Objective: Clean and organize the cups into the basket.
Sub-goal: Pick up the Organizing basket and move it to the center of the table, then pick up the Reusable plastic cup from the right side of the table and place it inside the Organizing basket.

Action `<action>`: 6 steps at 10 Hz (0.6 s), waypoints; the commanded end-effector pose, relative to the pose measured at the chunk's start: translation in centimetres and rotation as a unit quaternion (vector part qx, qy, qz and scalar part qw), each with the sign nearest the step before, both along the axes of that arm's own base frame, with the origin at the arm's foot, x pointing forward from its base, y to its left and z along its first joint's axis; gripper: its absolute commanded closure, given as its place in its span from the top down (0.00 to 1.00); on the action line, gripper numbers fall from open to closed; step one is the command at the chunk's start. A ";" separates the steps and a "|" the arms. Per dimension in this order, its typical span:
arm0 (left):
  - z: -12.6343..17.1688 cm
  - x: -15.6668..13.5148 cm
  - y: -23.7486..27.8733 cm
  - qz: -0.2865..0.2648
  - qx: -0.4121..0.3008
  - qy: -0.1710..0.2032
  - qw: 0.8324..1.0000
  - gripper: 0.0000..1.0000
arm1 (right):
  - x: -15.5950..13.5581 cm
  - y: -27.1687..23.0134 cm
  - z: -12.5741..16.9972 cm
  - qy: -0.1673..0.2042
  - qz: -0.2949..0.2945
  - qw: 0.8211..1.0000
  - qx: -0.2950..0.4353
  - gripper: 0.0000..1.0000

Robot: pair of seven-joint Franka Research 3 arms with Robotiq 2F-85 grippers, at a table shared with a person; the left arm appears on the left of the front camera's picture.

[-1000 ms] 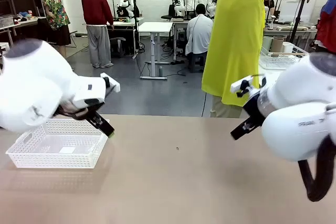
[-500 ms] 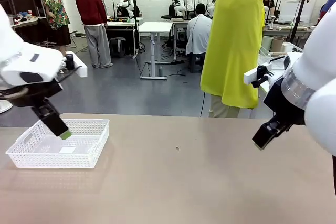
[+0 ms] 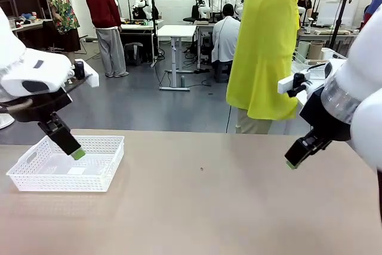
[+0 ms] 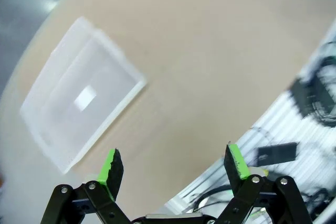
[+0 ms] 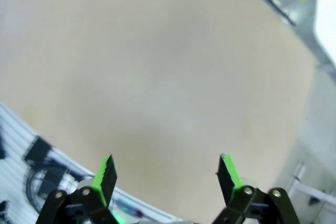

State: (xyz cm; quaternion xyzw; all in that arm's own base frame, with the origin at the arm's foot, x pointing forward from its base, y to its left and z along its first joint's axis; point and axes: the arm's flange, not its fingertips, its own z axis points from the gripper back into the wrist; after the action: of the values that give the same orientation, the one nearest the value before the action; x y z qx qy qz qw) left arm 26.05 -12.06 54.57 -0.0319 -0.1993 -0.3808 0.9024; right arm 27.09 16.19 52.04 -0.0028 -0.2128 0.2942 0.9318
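Observation:
The white lattice basket (image 3: 65,163) sits with nothing in it on the table's left side, and shows from above as a pale rectangle (image 4: 79,103) in the left wrist view. My left gripper (image 3: 74,150) hangs open just above the basket's far rim, with its green pads (image 4: 111,163) wide apart. Above the table's right side, my right gripper (image 3: 291,160) is open with nothing between its pads (image 5: 105,174). A mint green cup (image 3: 304,48) and a brown cup (image 3: 315,51) stand on a side table far behind my right arm.
The tan table (image 3: 197,207) stretches between the arms. A person in a yellow cape (image 3: 262,46) stands at the far edge, right of centre. Other people and tables are farther back in the room.
Both arms have swung outward from the middle, the left gripper ending over the basket and the right over the table's right side. The person in yellow has edged left.

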 end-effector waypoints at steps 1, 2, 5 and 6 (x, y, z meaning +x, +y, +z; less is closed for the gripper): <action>1.3 2.4 5.8 -0.065 -0.366 0.127 0.920 1.00 | 2.2 -8.5 -1.4 0.097 0.072 0.940 0.320 1.00; 2.0 3.0 8.9 -0.067 -0.455 0.152 0.875 1.00 | 3.0 -13.4 -3.0 0.102 0.065 0.893 0.433 1.00; 0.8 5.1 19.2 0.024 -0.652 0.187 0.735 1.00 | 2.2 -25.0 -8.3 0.107 0.060 0.751 0.649 1.00; 0.0 5.0 22.6 0.073 -0.640 0.202 0.737 1.00 | 1.2 -28.1 -9.7 0.101 0.061 0.727 0.676 1.00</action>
State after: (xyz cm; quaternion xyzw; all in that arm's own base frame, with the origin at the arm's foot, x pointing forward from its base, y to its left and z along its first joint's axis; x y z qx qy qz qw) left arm 29.88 8.55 55.23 -0.5035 -0.2597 -0.2710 0.7782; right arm 31.23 -10.89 46.02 0.4562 -0.3045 0.2130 0.8085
